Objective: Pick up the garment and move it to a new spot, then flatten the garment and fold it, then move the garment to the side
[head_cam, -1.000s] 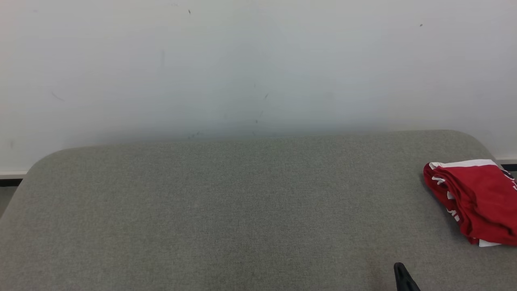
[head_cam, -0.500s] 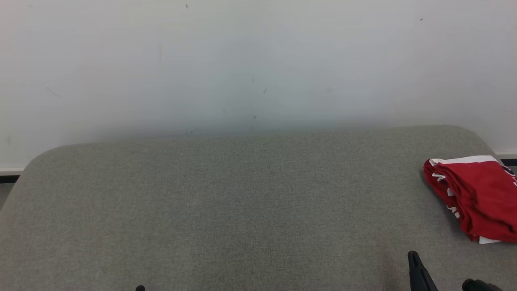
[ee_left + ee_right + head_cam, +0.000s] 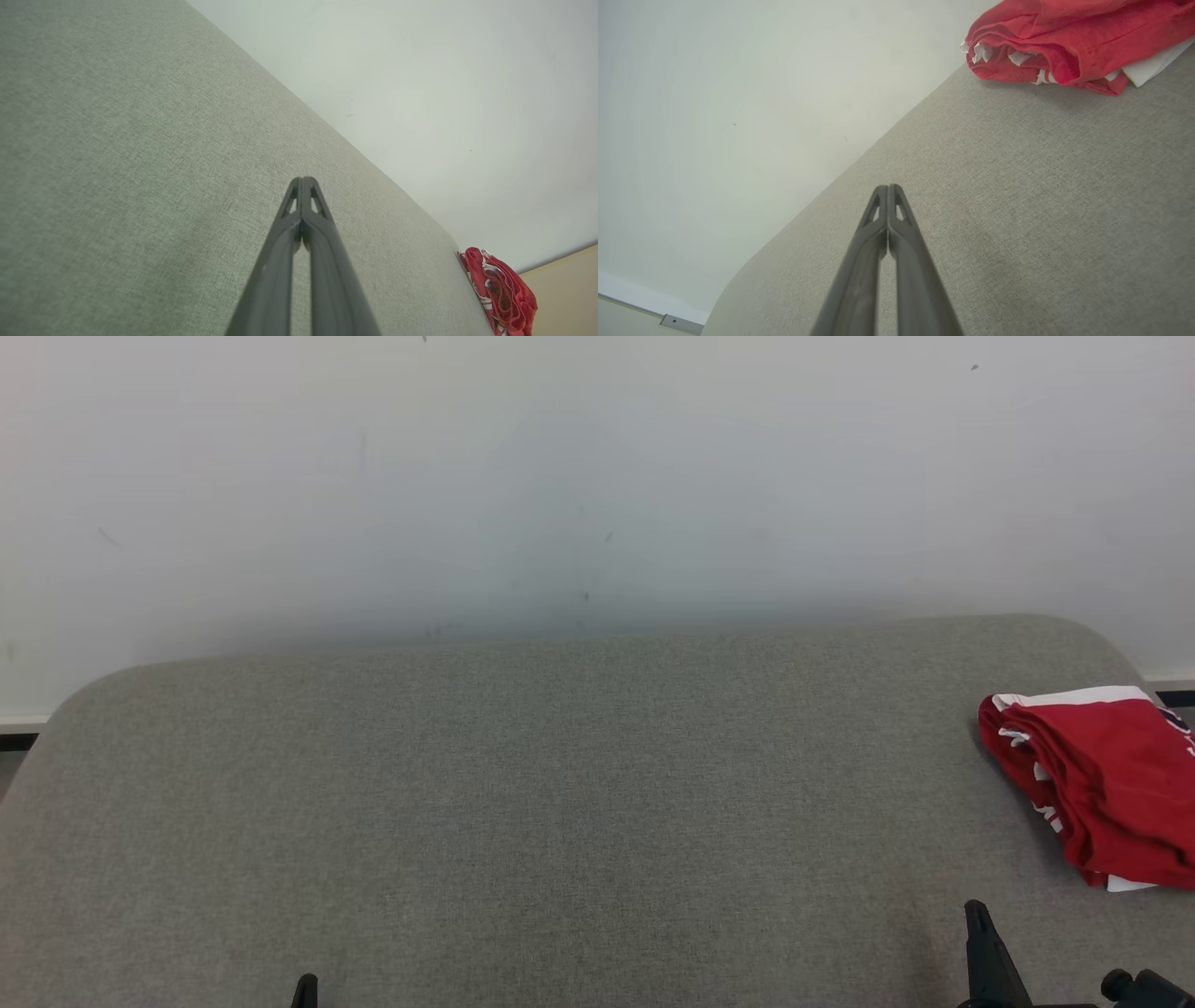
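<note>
The garment (image 3: 1102, 784) is red with white trim, folded into a thick bundle at the far right of the grey fabric surface (image 3: 560, 784). It also lies at the lower right of the left wrist view (image 3: 500, 291) and at the top right of the right wrist view (image 3: 1069, 39). My right gripper (image 3: 976, 910) pokes up at the lower right, shut and empty, a short way in front of the garment and to its left. My left gripper (image 3: 306, 982) just peeks in at the bottom left, shut and empty. Both wrist views show the fingers pressed together, left (image 3: 303, 179) and right (image 3: 888, 187).
A pale wall (image 3: 597, 476) rises right behind the grey surface, with a pale skirting strip (image 3: 19, 742) at its foot. The surface has rounded far corners, and the garment lies close to its right edge.
The head view has tipped down a little, so the surface and garment sit higher. The right gripper tip has shifted right and up in view, and the left gripper tip has come into view.
</note>
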Tool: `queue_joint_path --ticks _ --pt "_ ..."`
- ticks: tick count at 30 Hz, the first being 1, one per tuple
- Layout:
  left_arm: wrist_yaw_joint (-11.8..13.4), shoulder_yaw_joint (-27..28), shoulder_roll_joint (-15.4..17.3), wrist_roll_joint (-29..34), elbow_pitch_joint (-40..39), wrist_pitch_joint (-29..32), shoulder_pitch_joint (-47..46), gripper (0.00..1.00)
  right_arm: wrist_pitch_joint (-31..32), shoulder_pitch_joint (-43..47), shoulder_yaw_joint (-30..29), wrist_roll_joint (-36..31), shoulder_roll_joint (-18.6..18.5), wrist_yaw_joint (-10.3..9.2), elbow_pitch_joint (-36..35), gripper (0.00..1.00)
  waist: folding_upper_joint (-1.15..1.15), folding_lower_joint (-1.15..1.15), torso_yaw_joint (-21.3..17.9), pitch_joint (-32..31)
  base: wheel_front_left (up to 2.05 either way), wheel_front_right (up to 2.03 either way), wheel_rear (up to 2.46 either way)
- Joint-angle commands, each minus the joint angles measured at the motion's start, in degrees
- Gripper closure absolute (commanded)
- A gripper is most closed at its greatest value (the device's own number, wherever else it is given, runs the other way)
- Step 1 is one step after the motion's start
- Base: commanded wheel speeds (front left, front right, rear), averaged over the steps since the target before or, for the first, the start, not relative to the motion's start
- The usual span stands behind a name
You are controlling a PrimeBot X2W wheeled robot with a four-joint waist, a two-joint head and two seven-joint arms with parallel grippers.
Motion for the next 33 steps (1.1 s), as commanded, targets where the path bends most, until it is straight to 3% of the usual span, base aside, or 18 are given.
queue_joint_path --ticks 1,33 --pt "-0.33 0.65 0.51 -2.92 0.05 0.71 -2.02 1.0 0.49 -1.92 -0.76 2.93 0.12 0.0 -0.22 1.0 0.0 0.0 -0.05 0.16 0.0 0.0 0.0" --pt "-2.27 3.62 0.48 -23.96 5.0 6.53 -8.07 1.0 5.64 -6.68 -5.91 23.88 1.41 0.0 3.12 1.0 0.0 0.0 -0.59 2.12 0.0 0.0 0.0"
